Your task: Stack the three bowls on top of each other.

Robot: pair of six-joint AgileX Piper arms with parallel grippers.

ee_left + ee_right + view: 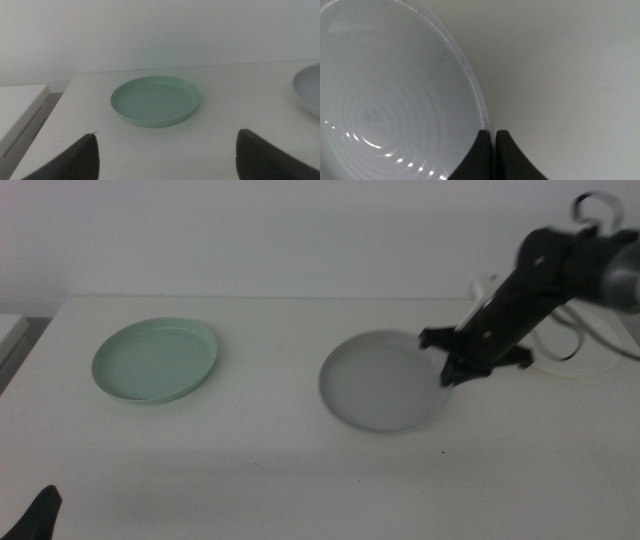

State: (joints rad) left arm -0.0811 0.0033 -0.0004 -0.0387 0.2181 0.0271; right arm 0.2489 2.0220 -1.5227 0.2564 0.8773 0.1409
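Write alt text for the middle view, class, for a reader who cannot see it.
The right gripper, reaching in from the right side, pinches the right rim of a grey bowl on a white table. A mint green bowl sits apart to the left. The left gripper waits at the bottom left corner.

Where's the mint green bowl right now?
The mint green bowl sits on the table's left side in the middle view, apart from the grey bowl, whose right rim the right gripper pinches.
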